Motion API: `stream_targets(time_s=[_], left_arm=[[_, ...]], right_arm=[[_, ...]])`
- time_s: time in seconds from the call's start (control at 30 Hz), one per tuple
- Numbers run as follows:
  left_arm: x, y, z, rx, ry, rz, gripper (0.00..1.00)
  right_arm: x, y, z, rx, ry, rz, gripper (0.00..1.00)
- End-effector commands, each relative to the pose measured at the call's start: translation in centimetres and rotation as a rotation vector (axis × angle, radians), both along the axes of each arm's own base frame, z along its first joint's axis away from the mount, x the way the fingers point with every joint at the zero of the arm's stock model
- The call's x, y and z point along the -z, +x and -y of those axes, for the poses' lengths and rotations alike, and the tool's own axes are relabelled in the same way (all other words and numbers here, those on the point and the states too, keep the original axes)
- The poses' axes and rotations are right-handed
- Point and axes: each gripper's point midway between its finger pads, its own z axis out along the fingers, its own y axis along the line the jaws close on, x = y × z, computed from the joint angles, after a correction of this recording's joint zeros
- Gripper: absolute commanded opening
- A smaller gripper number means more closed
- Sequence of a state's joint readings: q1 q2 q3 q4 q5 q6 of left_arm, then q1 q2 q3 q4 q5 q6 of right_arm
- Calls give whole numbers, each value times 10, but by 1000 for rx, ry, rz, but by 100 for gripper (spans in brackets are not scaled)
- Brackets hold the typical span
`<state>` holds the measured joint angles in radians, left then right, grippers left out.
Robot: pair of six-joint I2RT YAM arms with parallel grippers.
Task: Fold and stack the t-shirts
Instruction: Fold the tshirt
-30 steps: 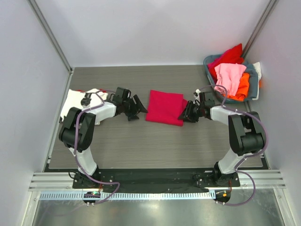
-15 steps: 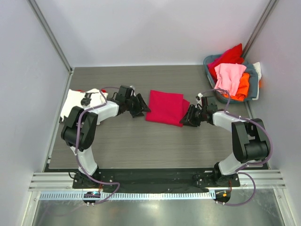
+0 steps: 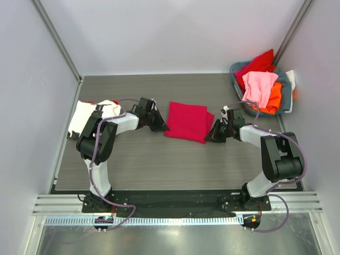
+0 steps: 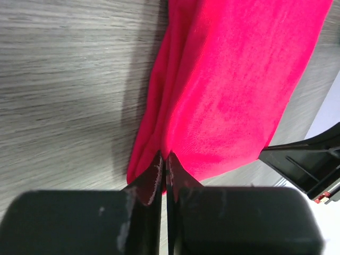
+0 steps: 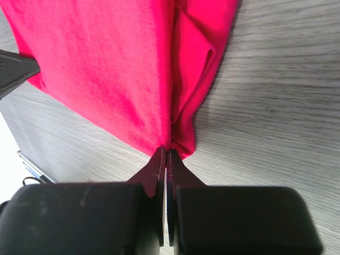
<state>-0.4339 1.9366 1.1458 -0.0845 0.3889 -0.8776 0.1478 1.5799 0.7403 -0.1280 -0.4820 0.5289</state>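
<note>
Shirts are what this job is about, and one crimson t-shirt (image 3: pixel 186 121) lies folded in the middle of the table (image 3: pixel 159 159). It is a plain, bright pink-red with no picture on it. Folded, it makes a fat, slightly crooked rectangle. Up close the cloth looks soft and thin, with gentle wrinkles, and several layers show along its edges.

The left gripper (image 3: pixel 162 127) sits at the shirt's left edge. Its black fingers (image 4: pixel 151 178) are pressed together, and they pinch the corner of the folded cloth. The right gripper (image 3: pixel 209 138) sits at the shirt's right edge. Its fingers (image 5: pixel 154 170) are squeezed tight too, nipping a fold of the same shirt.

The table is dark grey and has fine lines like wood.

A white t-shirt (image 3: pixel 82 114) with some black and red on it lies flat at the far left of the table, behind the left arm.

A grey-blue basket (image 3: pixel 286 87) stands in the far right corner. A red t-shirt (image 3: pixel 260 62), a pink t-shirt (image 3: pixel 258 85) and an orange t-shirt (image 3: pixel 273 98) are heaped in it, all crumpled and spilling over the rim.
</note>
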Motion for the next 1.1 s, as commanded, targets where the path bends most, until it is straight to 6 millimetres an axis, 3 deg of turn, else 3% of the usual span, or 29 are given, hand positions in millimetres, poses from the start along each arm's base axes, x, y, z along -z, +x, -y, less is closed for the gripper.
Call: stream_targets(time_s=[0.0, 0.13, 0.33, 0.37, 0.4, 0.43, 0.5, 0.53, 0.73, 0.77, 0.83, 0.87, 1.03, 1.07], left_arm=[[-11, 1, -1, 13, 4, 57, 0], [-9, -17, -15, 8, 45, 49, 0], [-6, -62, -25, 23, 51, 40, 2], [-5, -71, -30, 22, 55, 38, 9], [-3, -75, -33, 19, 60, 37, 17], [3, -82, -39, 9, 78, 26, 36], [-7, -84, -43, -3, 75, 60, 51], [-9, -84, -47, -16, 86, 65, 54], [-36, -58, -58, -46, 148, 116, 60], [-48, -48, -54, -47, 127, 137, 60], [-48, -36, -54, -61, 118, 130, 59], [-60, -25, -49, -64, 102, 155, 59], [-63, 12, -43, -95, 94, 153, 56], [-51, 16, -41, -94, 103, 126, 55]], right_arm=[[5, -3, 0, -6, -6, -15, 1], [1, -11, 3, -14, -19, -18, 1], [-11, -31, 4, -37, -12, -14, 4], [-13, -33, 4, -39, -11, -10, 11], [-15, -36, 6, -36, -18, -10, 33], [-23, -35, 6, -31, -20, 18, 41], [-32, -28, 10, -18, -44, 56, 50], [-39, -24, 11, -15, -47, 76, 50], [-69, 15, 7, -9, -54, 143, 49], [-64, 22, 8, -5, -62, 128, 49], [-75, 41, 6, 2, -65, 160, 48], [-75, 49, 6, 3, -69, 163, 48], [-66, 88, 1, 13, -77, 141, 45], [-65, 93, 0, 12, -75, 139, 44]])
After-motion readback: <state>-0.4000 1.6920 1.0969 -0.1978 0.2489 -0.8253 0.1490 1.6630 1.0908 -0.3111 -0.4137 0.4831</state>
